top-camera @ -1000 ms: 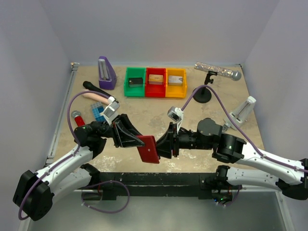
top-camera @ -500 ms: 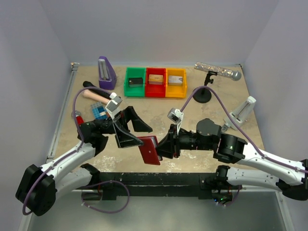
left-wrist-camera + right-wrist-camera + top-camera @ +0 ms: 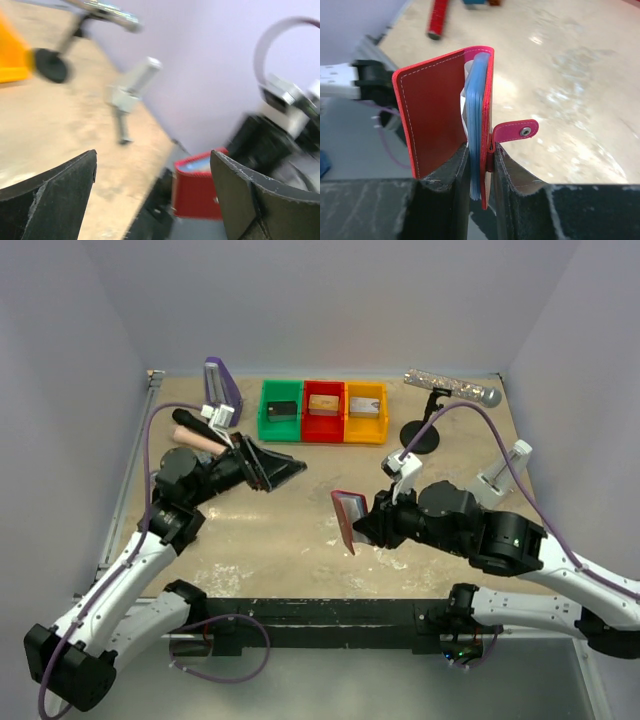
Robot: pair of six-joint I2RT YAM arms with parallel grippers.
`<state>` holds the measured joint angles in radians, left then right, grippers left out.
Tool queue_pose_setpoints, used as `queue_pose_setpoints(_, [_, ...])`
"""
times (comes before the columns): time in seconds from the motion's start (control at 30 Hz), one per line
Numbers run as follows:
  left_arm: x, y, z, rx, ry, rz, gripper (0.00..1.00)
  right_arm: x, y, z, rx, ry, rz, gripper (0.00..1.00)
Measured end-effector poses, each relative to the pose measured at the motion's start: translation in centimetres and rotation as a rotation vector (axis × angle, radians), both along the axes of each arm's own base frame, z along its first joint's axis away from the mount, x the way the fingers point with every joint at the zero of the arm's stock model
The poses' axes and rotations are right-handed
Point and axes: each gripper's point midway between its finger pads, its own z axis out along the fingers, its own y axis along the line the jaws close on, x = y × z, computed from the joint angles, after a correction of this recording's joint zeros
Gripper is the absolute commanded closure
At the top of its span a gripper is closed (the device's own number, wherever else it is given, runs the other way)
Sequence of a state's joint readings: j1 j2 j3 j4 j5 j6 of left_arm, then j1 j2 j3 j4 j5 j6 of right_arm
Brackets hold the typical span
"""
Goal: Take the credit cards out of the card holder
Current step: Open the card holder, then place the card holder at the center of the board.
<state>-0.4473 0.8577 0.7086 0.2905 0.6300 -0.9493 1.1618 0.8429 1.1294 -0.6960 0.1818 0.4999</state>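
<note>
The card holder (image 3: 347, 518) is held on edge near the centre of the table (image 3: 250, 535), one end pinched in the right gripper (image 3: 368, 530), with the cards visible inside. The left gripper (image 3: 287, 468) gapes empty to the left. Pulling a card against that narrow pinch could twist the holder loose.
</note>
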Motion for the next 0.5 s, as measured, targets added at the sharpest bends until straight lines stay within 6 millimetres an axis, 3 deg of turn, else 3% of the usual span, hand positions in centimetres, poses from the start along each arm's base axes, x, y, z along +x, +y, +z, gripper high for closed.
queue_pose_setpoints(0.1, [3.0, 2.2, -1.5, 0.142, 0.08, 0.222, 0.0, 1.3, -1.2, -2.1, -0.11, 0.003, -0.085, 1.0])
queue_pose_setpoints(0.17, [3.5, 4.1, -3.8, 0.207, 0.159, 0.337, 0.01, 1.9, -1.5, -3.3, -0.17, 0.012, -0.122, 1.0])
queue_pose_setpoints(0.27, [2.4, 5.9, -7.4, 0.208, 0.255, 0.42, 0.2, 2.6, -1.7, -4.7, -0.233, 0.025, -0.165, 1.0])
queue_pose_setpoints(0.37, [1.0, 5.1, -10.5, 0.175, 0.282, 0.344, 0.2, 3.0, -1.5, -5.6, -0.265, 0.038, -0.187, 1.0])
queue_pose_setpoints(0.5, [-0.9, 2.4, -14.2, 0.221, 0.366, 0.194, 0.08, 3.2, -0.8, -7.2, -0.31, 0.073, -0.201, 1.0])
